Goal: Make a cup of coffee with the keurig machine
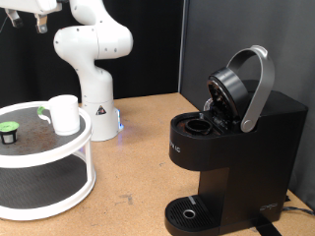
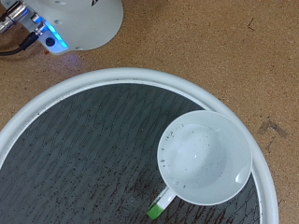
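Note:
The cup (image 1: 64, 113) is a small white mug standing upright on the top tier of the white round rack (image 1: 59, 157). In the wrist view I look straight down into the empty cup (image 2: 204, 157), and its white handle with a bright green part (image 2: 159, 207) sticks out. The keurig machine (image 1: 236, 147) stands at the exterior view's right with its grey-handled lid (image 1: 251, 88) raised and the pod chamber (image 1: 200, 125) open. My gripper (image 1: 37, 22) is high at the exterior view's top left, well above the rack and cup. Its fingers do not show in the wrist view.
A small dark pod with a green top (image 1: 10, 131) sits on the rack's top tier, to the exterior view's left of the cup. The white robot base (image 1: 94, 98) with a blue light stands behind the rack. The rack's white rim (image 2: 56, 103) curves around the cup.

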